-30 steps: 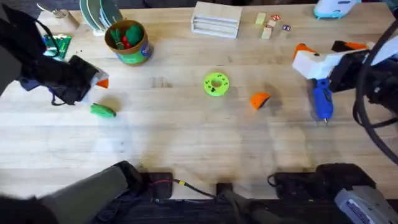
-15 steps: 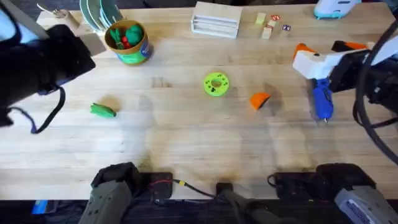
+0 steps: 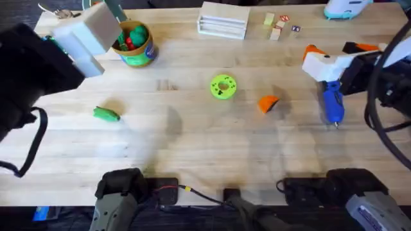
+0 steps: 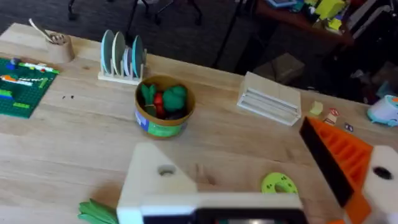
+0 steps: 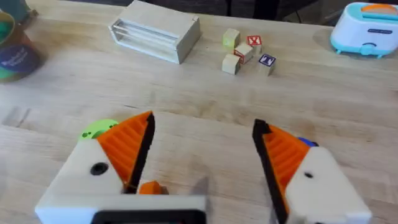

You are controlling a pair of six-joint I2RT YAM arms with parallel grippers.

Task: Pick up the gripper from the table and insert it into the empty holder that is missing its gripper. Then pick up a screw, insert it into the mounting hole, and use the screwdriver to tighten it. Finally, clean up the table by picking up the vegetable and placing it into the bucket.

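Loose orange gripper lying on the worktop right of centre, between the yellow-green disc and the blue screwdriver, touching neither. Screwdriver flat on the wood on the right, just below the right gripper, metal tip pointing toward the near edge.

Left gripper up high at the far left, next to the bucket. Jaws apart, nothing between them: one side just the bare white empty holder with a dark screw hole, the other side carrying its orange ribbed pad.

Right gripper over the right side of the worktop, jaws spread, gripping nothing. Both orange pads on their white mounts in the right wrist view, with a corner of the loose orange piece peeking out between them.

Green vegetable lying on the left part of the worktop, well clear of the bucket. Bucket sitting at the far left with green and red toy pieces inside. Wooden slatted box, small blocks and a light blue toaster toy along the far edge.
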